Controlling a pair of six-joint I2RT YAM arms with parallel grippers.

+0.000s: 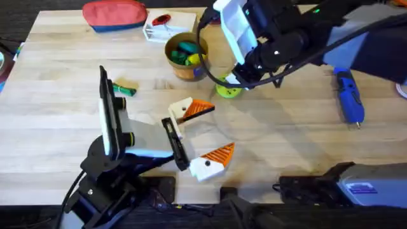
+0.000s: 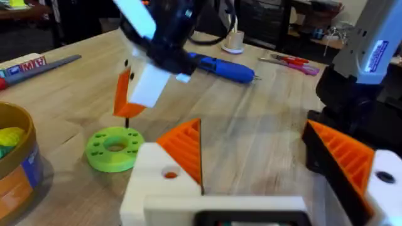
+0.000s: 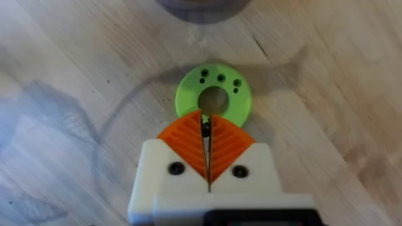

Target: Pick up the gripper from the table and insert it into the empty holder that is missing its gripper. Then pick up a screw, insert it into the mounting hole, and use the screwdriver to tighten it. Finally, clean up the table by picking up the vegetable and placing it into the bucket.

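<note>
Light wooden table [image 1: 57, 114], planks running left to right, evenly lit, soft shadows. Dark floor [image 1: 19, 13] past the table edge at 11 o'clock. In the left wrist view, dark cluttered furniture [image 2: 270, 19] beyond the far edge.

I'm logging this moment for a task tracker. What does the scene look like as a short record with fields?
right gripper: shut on a small dark screw, just above the green ring
left gripper: open, holding nothing
screwdriver: lying on the table, untouched
vegetable: on the table beside the bucket, not in it
stage: screw picked, tightening and cleanup not yet done
</note>
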